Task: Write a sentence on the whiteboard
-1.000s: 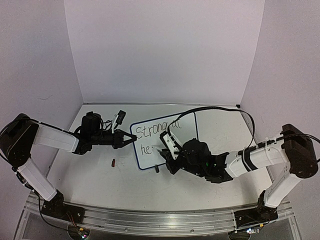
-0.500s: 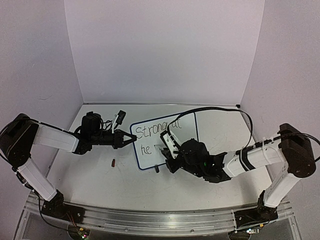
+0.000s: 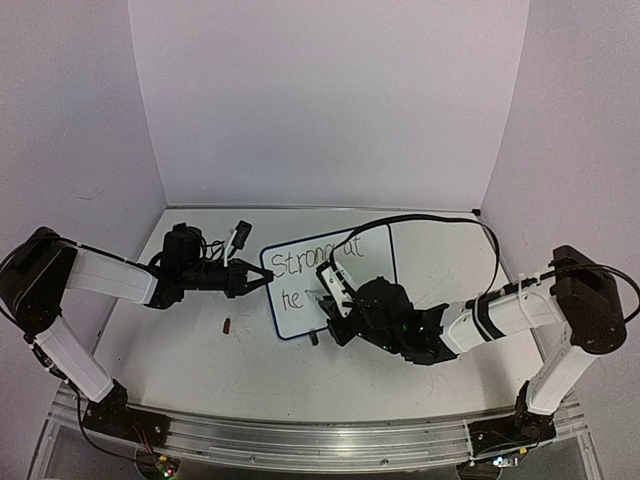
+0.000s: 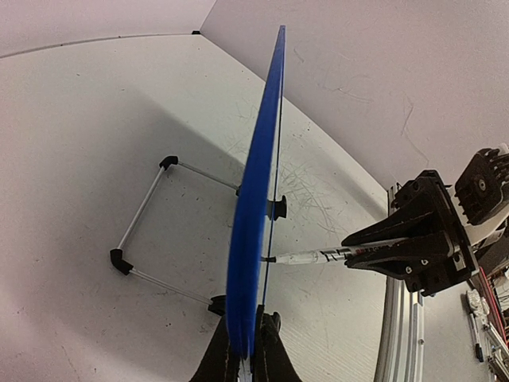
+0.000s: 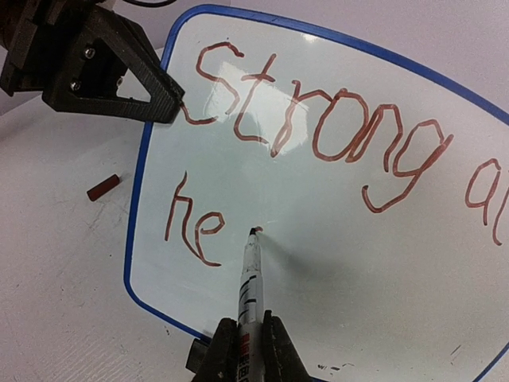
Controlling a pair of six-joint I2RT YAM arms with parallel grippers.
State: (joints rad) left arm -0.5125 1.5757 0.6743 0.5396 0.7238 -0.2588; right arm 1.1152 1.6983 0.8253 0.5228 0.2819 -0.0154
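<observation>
The whiteboard [image 3: 300, 282], white with a blue rim, stands tilted at mid-table. My left gripper [image 3: 262, 281] is shut on its left edge; the left wrist view shows the board edge-on [image 4: 254, 215] between the fingers [image 4: 248, 350]. My right gripper [image 3: 335, 300] is shut on a marker [image 5: 249, 278] whose tip touches the board face [image 5: 342, 239]. The sentence [image 5: 318, 131] reads "Strong at" on the top line and "he" below, with a tiny fresh stroke at the tip. The marker [image 4: 310, 257] also shows in the left wrist view.
A small dark-red marker cap [image 3: 227, 324] lies on the table left of the board. The board's wire stand [image 4: 143, 231] rests behind it. A black clip foot [image 3: 313, 338] sits at the board's lower edge. Purple walls enclose the table.
My right gripper has shifted slightly left with the marker. The left gripper and the board have not moved.
</observation>
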